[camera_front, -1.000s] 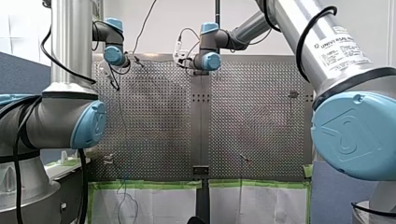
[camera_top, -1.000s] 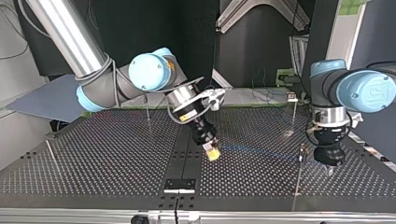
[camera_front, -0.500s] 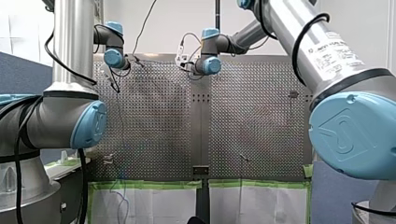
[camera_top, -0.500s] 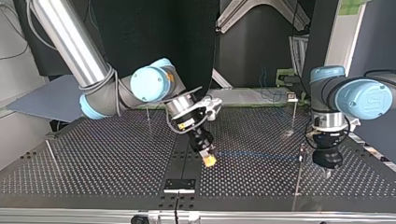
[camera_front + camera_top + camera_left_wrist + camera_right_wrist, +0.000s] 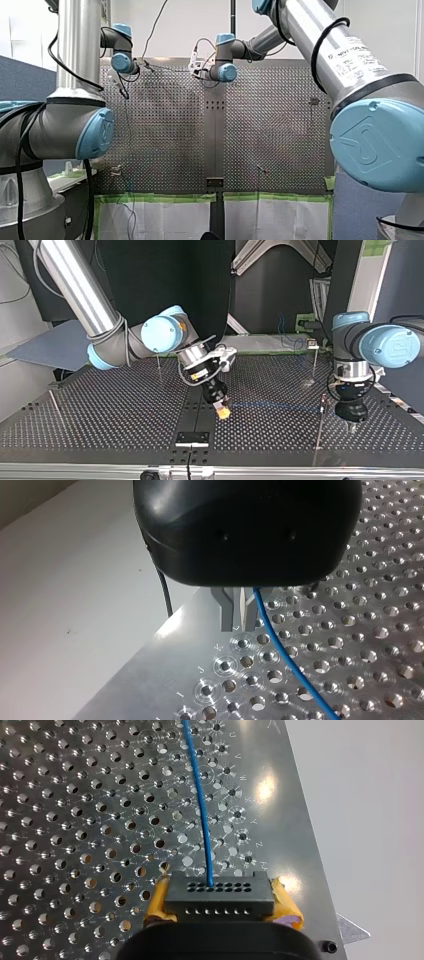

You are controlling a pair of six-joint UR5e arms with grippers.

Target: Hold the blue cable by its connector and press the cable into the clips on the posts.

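In the front view, my left arm (image 5: 75, 130) and my right arm (image 5: 345, 65) reach across one perforated desk (image 5: 165, 130). In the top view, four thin posts (image 5: 158, 360) stand on it, and one blue cable (image 5: 270, 406) runs between my right tool (image 5: 223, 411) and my left tool (image 5: 352, 426). The left wrist view shows two metal fingers pinched together on the cable. In the right wrist view, two yellow pads clamp one black connector (image 5: 220, 892).

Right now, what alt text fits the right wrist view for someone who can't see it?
My right hand grips a black connector between yellow pads. A blue cable leaves the connector's middle and runs ahead, away from the hand, over the perforated metal table.
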